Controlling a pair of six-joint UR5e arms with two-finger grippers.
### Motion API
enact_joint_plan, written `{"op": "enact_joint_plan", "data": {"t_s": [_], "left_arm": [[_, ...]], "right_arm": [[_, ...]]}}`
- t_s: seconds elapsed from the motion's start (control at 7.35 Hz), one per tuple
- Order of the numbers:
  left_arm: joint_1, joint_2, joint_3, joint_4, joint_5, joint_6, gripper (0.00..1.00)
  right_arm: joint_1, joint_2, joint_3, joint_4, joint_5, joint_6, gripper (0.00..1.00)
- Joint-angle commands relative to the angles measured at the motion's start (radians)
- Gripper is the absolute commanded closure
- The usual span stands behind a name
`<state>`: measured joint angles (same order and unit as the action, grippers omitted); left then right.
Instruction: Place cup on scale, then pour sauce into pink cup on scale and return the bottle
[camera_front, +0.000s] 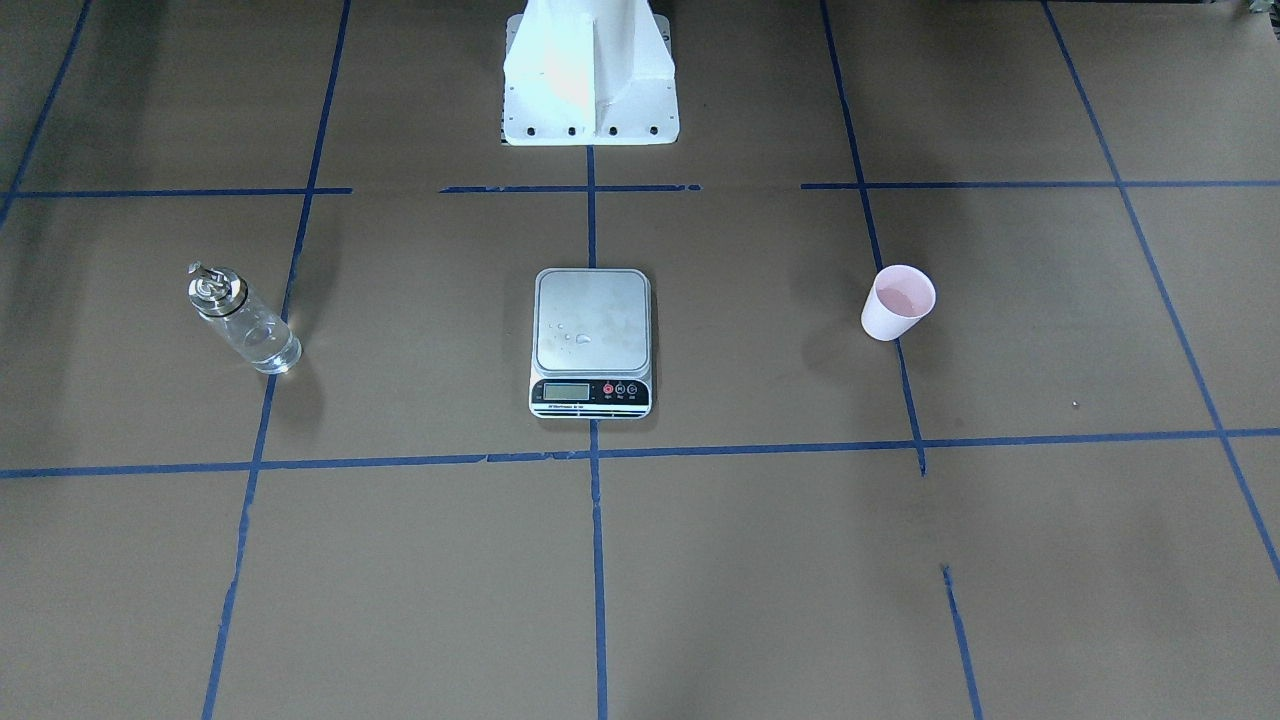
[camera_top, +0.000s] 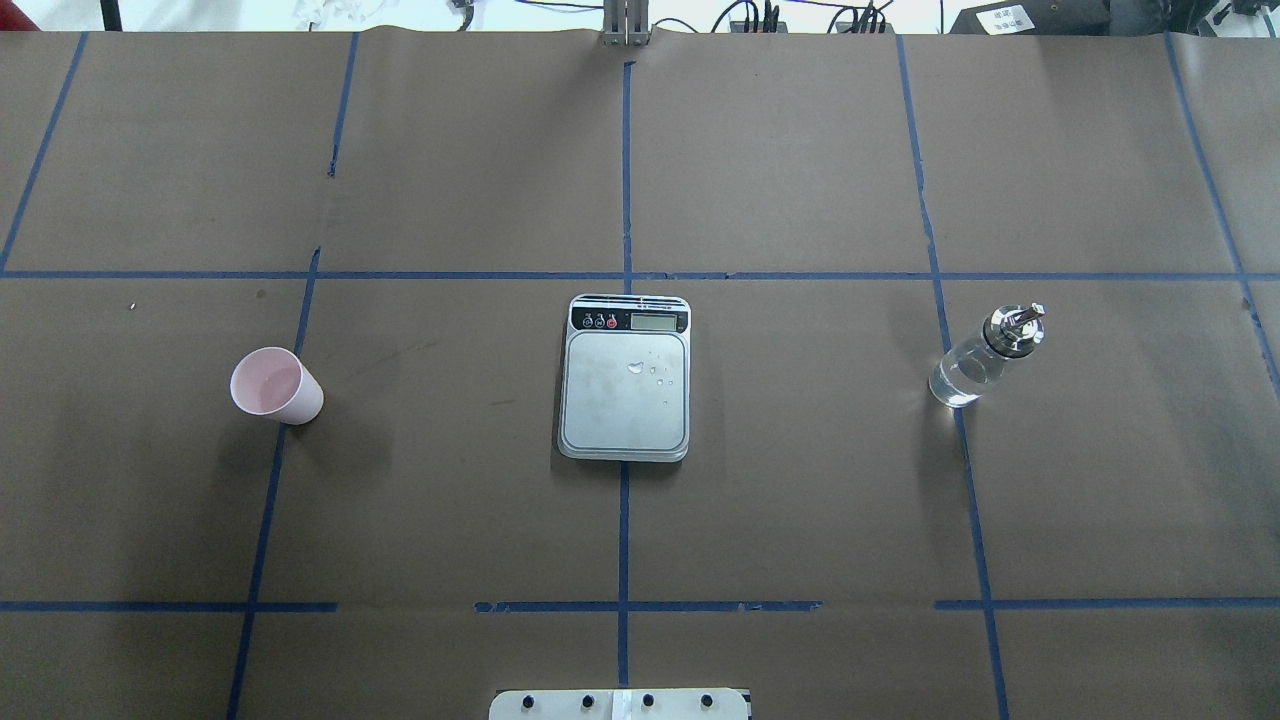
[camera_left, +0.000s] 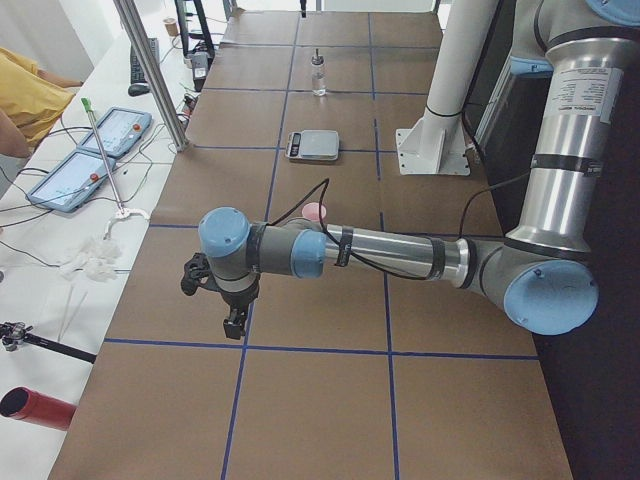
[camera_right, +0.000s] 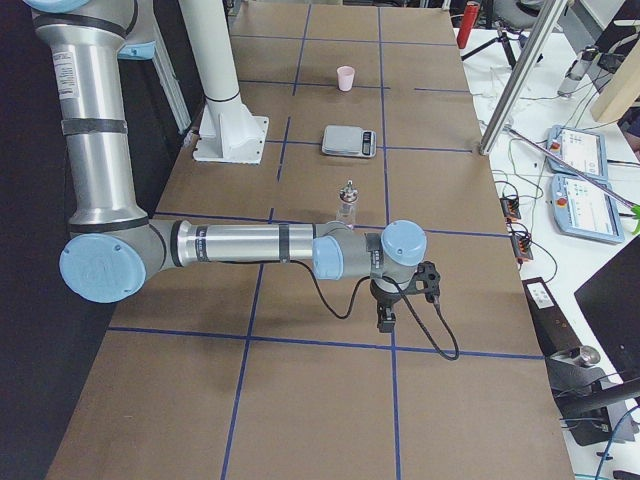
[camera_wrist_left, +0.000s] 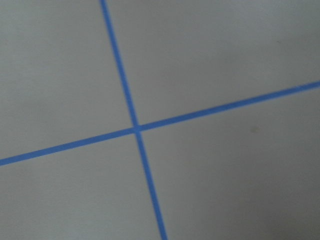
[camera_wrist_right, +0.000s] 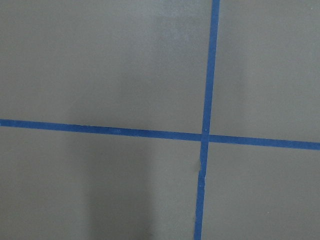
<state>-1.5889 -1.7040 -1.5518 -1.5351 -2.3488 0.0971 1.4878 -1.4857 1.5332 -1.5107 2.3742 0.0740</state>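
The pink cup (camera_top: 275, 386) stands upright on the brown table, on my left side, apart from the scale (camera_top: 626, 380) at the centre. The scale's silver platform holds only a few droplets. The glass bottle (camera_top: 985, 358) with its silver spout stands on my right side, with clear sauce in its lower part. My left gripper (camera_left: 235, 325) shows only in the exterior left view, well above the table's left end, far from the cup (camera_left: 315, 211). My right gripper (camera_right: 385, 320) shows only in the exterior right view, nearer that camera than the bottle (camera_right: 347, 205). Both are open.
Blue tape lines grid the table. The white robot pedestal (camera_front: 590, 80) stands at the robot's edge, behind the scale (camera_front: 591, 340). A side bench with tablets (camera_left: 75, 175), cables and a metal pole (camera_left: 155, 75) runs along the operators' side. Both wrist views show only tape crossings.
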Motion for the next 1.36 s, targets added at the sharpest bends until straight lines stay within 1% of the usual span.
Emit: {"op": "enact_joint_plan", "data": {"t_s": [0.0,0.14,0.27,0.41,0.68,0.82,0.95,1.09,1.22], "left_arm": [[-0.014,0.007,-0.016,-0.006,-0.003,0.004,0.00],[-0.010,0.004,-0.080,0.041,-0.004,0.000,0.00],[-0.009,0.007,-0.117,0.052,-0.003,-0.002,0.00],[-0.008,0.010,-0.129,0.046,-0.007,-0.008,0.00],[-0.006,0.023,-0.132,0.026,-0.070,-0.010,0.00],[0.021,0.018,-0.139,0.004,-0.119,-0.010,0.00],[0.055,0.024,-0.177,-0.025,-0.151,-0.040,0.00],[0.166,0.023,-0.248,-0.030,-0.146,-0.233,0.00],[0.299,0.023,-0.346,-0.049,-0.117,-0.439,0.00]], "right_arm": [[0.002,0.004,-0.005,0.001,-0.004,0.001,0.00],[0.002,0.002,-0.011,0.006,-0.004,0.000,0.00],[0.002,0.001,-0.012,0.010,-0.003,0.001,0.00],[0.002,0.001,-0.015,0.009,0.000,0.001,0.00],[0.002,-0.001,-0.008,0.009,0.005,0.000,0.00],[0.000,0.001,0.025,0.012,0.003,0.001,0.00],[-0.001,0.005,0.030,0.010,0.007,0.001,0.00],[-0.001,0.004,0.030,0.012,0.008,0.001,0.00],[-0.001,-0.004,0.028,0.010,0.007,0.001,0.00]]}}
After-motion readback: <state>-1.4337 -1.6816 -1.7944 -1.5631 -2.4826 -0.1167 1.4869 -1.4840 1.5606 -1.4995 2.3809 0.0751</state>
